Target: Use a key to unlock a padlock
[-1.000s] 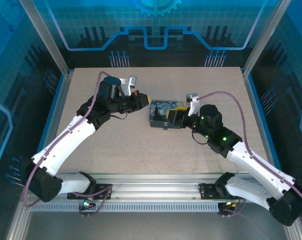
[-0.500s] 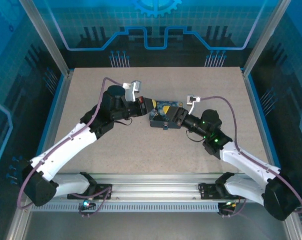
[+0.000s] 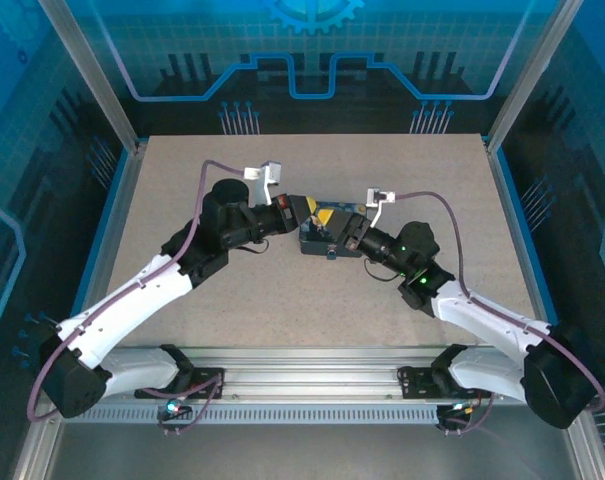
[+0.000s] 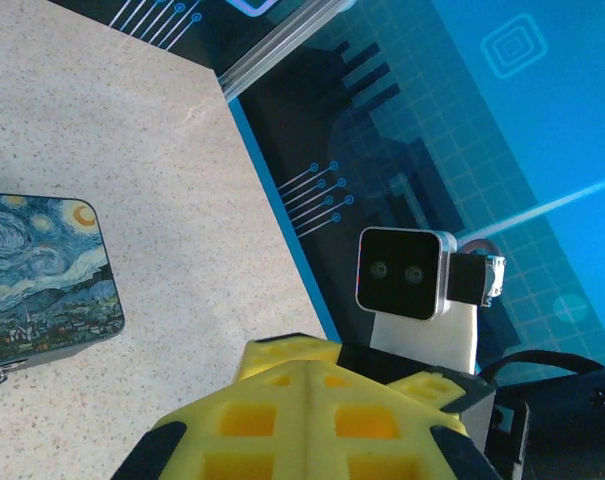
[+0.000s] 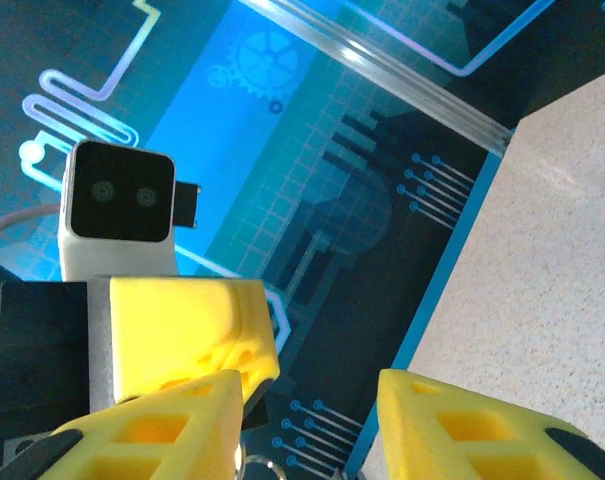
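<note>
The blue-and-yellow night-sky tin [image 3: 313,240] lies at mid-table, partly covered by both grippers. My left gripper [image 3: 317,212] hovers over its far left corner with its yellow fingers [image 4: 312,400] pressed together, shut; nothing shows between them. My right gripper [image 3: 346,236] reaches over the tin's left half, open, with a wide gap between its fingers [image 5: 462,430]. A small shiny metal piece [image 3: 327,255] sticks out at the tin's near edge; I cannot tell if it is the padlock. A thin metal ring [image 5: 254,470] peeks in at the bottom of the right wrist view. The key is hidden.
The left wrist view has the tin [image 4: 37,275] lying flat at its left on the speckled table [image 4: 162,180], and the right wrist camera [image 4: 402,272] close ahead. A blue rim and glass walls [image 3: 504,190] bound the table. The two grippers nearly touch.
Both grippers have closed in over the tin. The left one moved right, the right one stretched left and higher, and the tin is more covered than before.
</note>
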`<state>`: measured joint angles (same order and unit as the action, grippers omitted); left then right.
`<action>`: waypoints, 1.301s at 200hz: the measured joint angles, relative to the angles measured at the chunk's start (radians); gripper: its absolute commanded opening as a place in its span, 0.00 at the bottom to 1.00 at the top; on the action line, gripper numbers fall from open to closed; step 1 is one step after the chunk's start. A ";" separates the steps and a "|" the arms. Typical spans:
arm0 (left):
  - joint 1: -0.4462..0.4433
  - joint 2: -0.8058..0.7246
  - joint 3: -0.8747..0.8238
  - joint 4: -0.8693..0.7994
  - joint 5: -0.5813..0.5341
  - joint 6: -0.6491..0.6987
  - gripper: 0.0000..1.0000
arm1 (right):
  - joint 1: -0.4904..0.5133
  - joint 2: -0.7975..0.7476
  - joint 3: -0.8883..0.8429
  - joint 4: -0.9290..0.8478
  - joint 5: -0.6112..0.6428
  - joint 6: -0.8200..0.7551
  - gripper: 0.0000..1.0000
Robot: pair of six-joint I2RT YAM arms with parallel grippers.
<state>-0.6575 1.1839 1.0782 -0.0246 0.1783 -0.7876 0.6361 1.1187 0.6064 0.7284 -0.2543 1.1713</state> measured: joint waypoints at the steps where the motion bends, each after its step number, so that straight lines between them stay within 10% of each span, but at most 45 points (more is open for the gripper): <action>1: 0.000 -0.001 -0.001 0.001 -0.001 0.000 0.00 | 0.000 0.000 0.000 0.000 -0.001 0.000 0.41; 260: 0.000 -0.055 -0.080 0.076 -0.097 -0.052 0.00 | 0.071 0.066 0.003 0.174 0.012 0.101 0.36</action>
<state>-0.6575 1.1294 0.9981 0.0517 0.0811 -0.8398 0.7071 1.1851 0.6090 0.9020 -0.2424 1.2728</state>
